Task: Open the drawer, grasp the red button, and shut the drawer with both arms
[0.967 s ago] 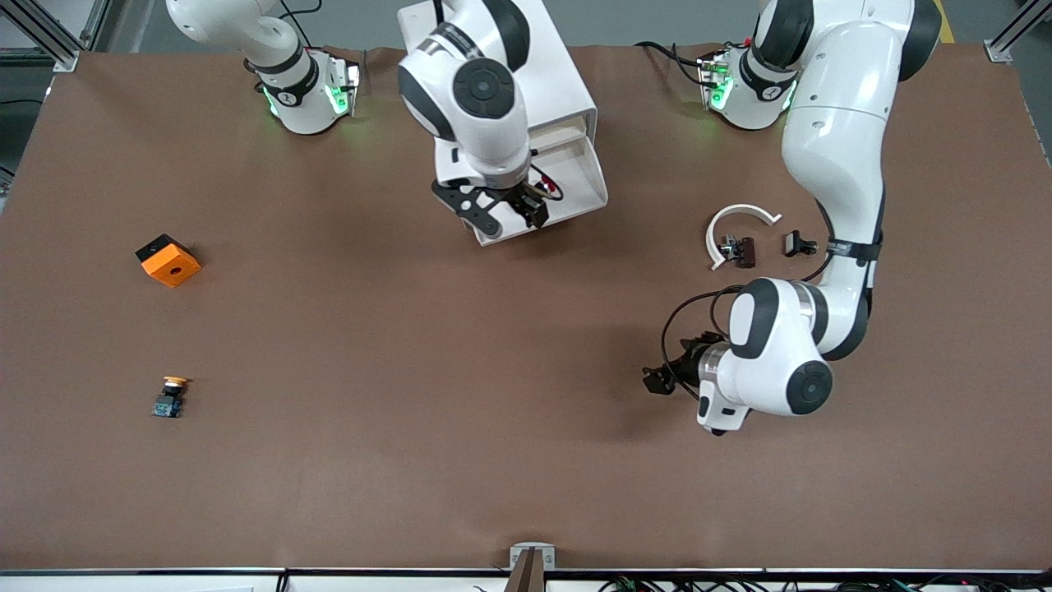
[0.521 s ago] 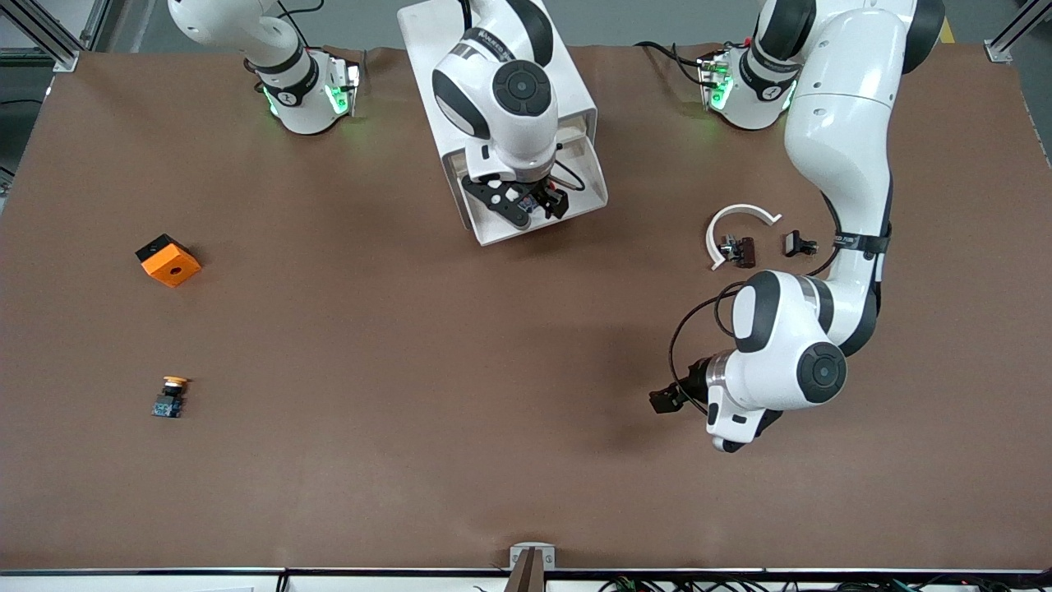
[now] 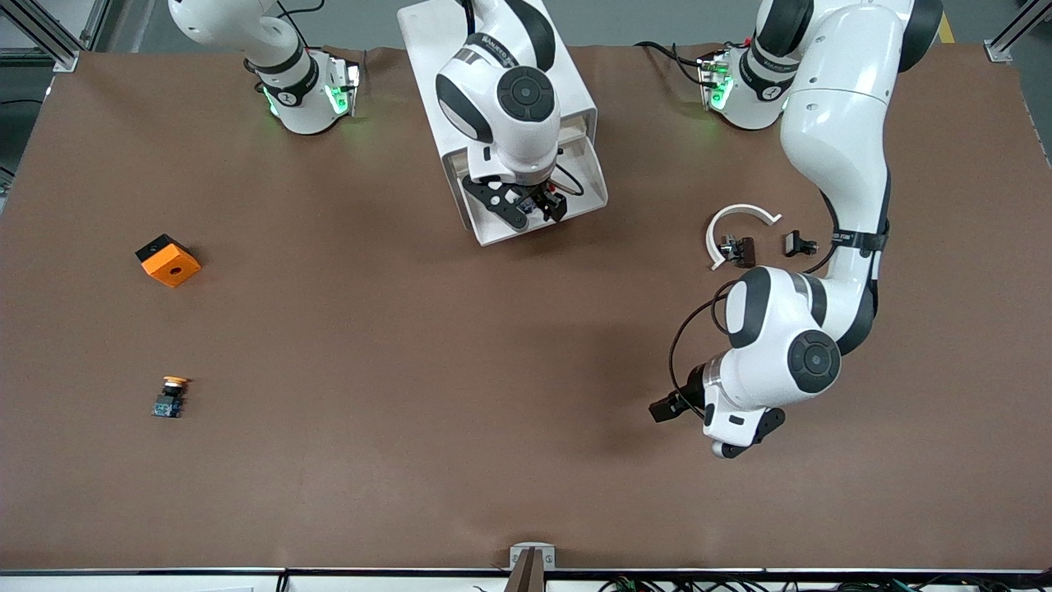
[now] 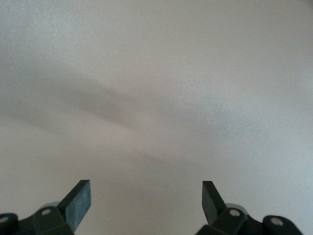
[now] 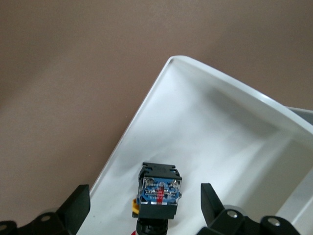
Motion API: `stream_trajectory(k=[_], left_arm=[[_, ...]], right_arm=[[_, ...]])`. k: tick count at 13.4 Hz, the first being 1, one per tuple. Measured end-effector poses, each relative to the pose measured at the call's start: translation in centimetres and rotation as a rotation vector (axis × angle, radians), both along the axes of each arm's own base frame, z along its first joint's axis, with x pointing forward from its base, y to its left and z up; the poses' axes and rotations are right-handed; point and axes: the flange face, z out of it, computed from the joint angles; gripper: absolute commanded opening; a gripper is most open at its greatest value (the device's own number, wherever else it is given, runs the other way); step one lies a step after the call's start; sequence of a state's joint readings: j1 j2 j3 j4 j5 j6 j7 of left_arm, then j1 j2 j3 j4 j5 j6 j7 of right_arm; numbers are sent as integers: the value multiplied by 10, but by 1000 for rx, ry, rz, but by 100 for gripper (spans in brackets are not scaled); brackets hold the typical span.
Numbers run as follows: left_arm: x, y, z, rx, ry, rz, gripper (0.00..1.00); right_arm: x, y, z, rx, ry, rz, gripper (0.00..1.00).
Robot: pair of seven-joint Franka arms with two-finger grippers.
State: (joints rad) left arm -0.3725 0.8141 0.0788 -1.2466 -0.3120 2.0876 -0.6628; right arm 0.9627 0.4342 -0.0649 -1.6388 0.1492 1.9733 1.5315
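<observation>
Over the open drawer [image 3: 567, 177], pulled out so its inside can be reached, the right gripper [image 3: 538, 205] hangs with jaws wide, 1 on each side of the button [image 5: 159, 191] lying inside. The left gripper [image 3: 667, 407] waits over bare table, jaws wide.

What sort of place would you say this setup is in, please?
Probably a robotics lab bench: two arms bolted along a brown-covered table, framed with aluminium posts. The right gripper hangs open over a button in the open drawer; the left gripper waits, open.
</observation>
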Motion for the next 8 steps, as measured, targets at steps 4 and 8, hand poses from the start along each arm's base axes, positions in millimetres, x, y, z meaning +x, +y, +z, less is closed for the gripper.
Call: stream_trajectory(k=[4,8], left_arm=[[-2,-9,10,8,-28,-19,100],[-4,-10,30,-1,-50,-21,100]], right_arm=[[6,-5,0,-9,-1,-44,100],[5,-5,-2,-17,2,-74,100]])
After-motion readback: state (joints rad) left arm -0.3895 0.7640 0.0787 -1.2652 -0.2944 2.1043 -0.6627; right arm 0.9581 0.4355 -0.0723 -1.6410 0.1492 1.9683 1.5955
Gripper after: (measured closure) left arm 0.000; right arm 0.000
